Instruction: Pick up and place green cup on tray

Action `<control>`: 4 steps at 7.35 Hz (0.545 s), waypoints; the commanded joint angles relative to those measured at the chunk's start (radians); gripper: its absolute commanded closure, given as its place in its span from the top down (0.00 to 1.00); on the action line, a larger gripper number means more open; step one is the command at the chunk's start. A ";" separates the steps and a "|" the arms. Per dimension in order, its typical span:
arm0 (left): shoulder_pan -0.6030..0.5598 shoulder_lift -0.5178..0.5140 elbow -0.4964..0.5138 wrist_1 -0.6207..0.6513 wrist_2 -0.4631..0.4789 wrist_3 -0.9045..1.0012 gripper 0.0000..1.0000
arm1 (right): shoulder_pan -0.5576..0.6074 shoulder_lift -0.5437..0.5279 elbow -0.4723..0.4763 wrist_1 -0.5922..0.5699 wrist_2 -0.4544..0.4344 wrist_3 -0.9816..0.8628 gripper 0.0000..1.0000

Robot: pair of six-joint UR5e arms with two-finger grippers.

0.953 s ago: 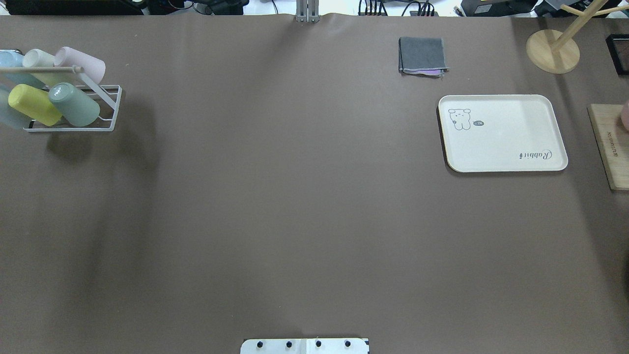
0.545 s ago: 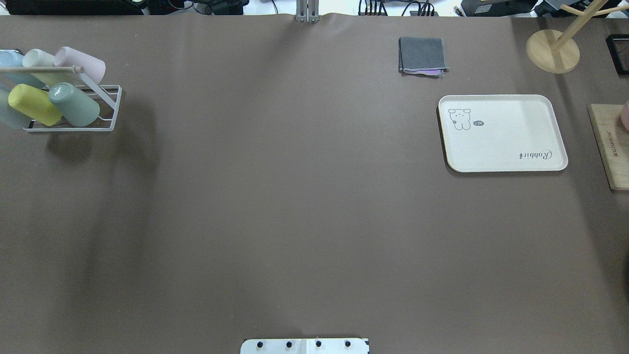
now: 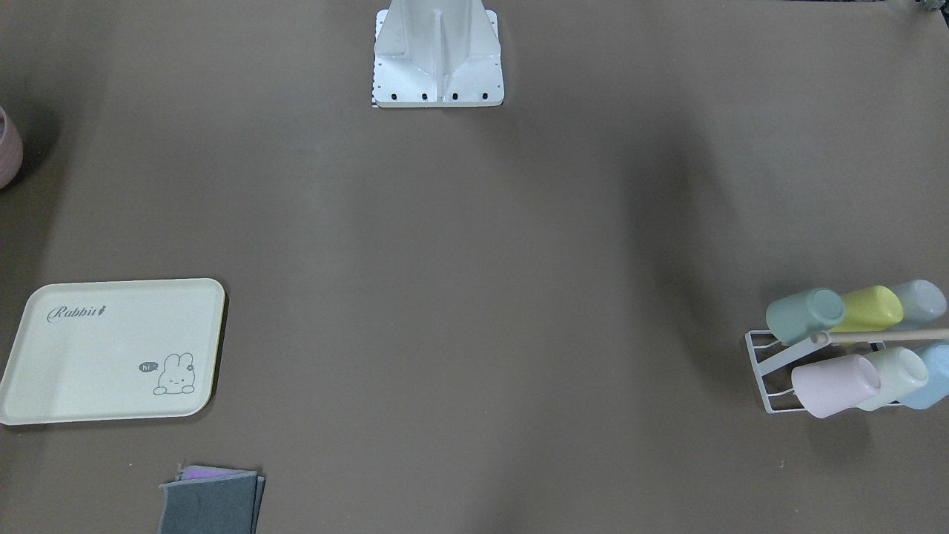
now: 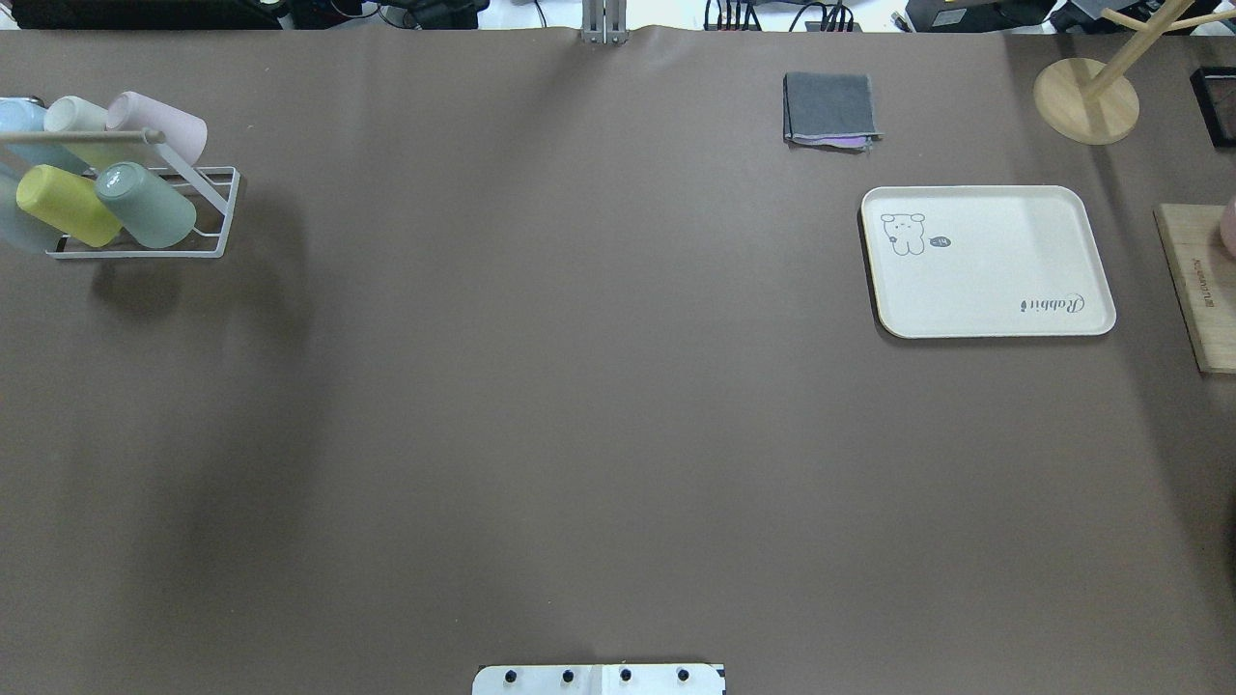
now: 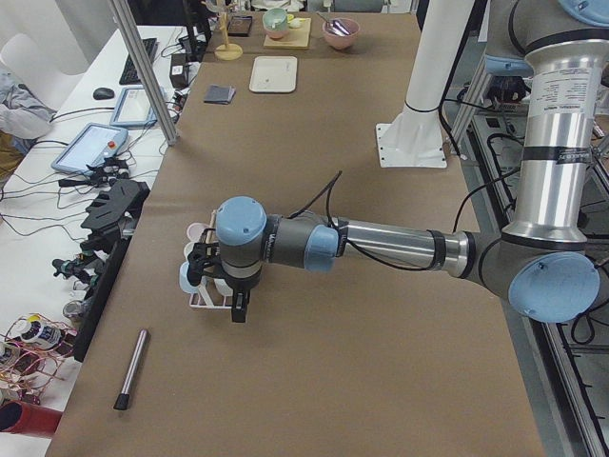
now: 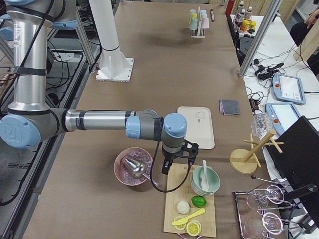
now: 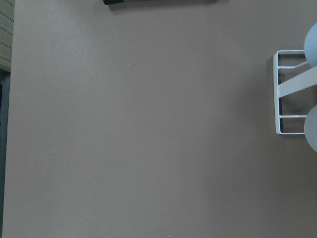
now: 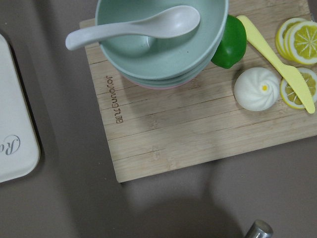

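Note:
The green cup (image 4: 145, 205) lies tilted in a white wire rack (image 4: 208, 217) at the table's far left, next to a yellow-green cup (image 4: 66, 203). It also shows in the front view (image 3: 804, 315). The cream tray (image 4: 985, 261) with the "Rabbit" script lies bare at the right; its edge shows in the right wrist view (image 8: 15, 139). My left gripper (image 5: 203, 269) hangs over the table beside the rack. My right gripper (image 6: 187, 152) hangs over the wooden board next to the tray. Both are open. The left wrist view shows only the rack's end (image 7: 285, 94).
A folded grey cloth (image 4: 830, 108) lies behind the tray. A wooden board (image 8: 198, 129) holds stacked green bowls (image 8: 163, 44), a spoon, a lime, a bun and lemon slices. A pink bowl (image 6: 133, 167) and a wooden mug tree (image 4: 1086, 97) stand nearby.

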 commanded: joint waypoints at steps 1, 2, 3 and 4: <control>0.065 0.024 -0.111 -0.019 0.000 -0.188 0.98 | 0.000 -0.001 -0.001 0.001 0.000 0.002 1.00; 0.097 0.023 -0.117 -0.060 0.004 -0.265 0.98 | 0.000 -0.001 -0.002 0.000 0.000 0.005 1.00; 0.156 0.023 -0.139 -0.091 0.018 -0.369 0.98 | 0.000 -0.001 -0.002 0.001 0.000 -0.003 1.00; 0.223 0.024 -0.194 -0.094 0.091 -0.462 0.98 | 0.000 -0.001 -0.002 0.001 0.001 -0.003 1.00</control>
